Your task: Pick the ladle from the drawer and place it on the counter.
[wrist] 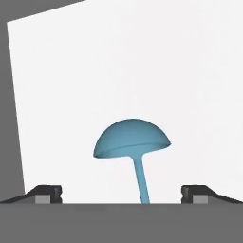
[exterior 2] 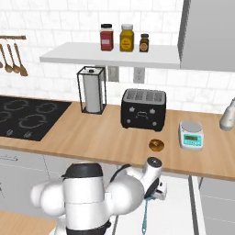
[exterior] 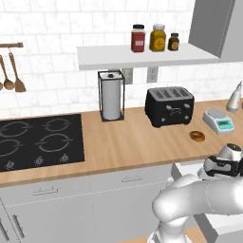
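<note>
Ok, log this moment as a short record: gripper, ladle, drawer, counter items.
gripper: open, fingertips wide apart on either side of the ladle handle, nothing held
ladle: teal, lying on the drawer floor, bowl dome up, handle running toward the gripper
drawer: pulled open below the counter edge, pale interior
counter: light wood, ladle not on it yet
on counter: black toaster, paper towel holder, small scale, doughnut, inset cooktop
task stage: gripper positioned over the ladle, not yet closed
</note>
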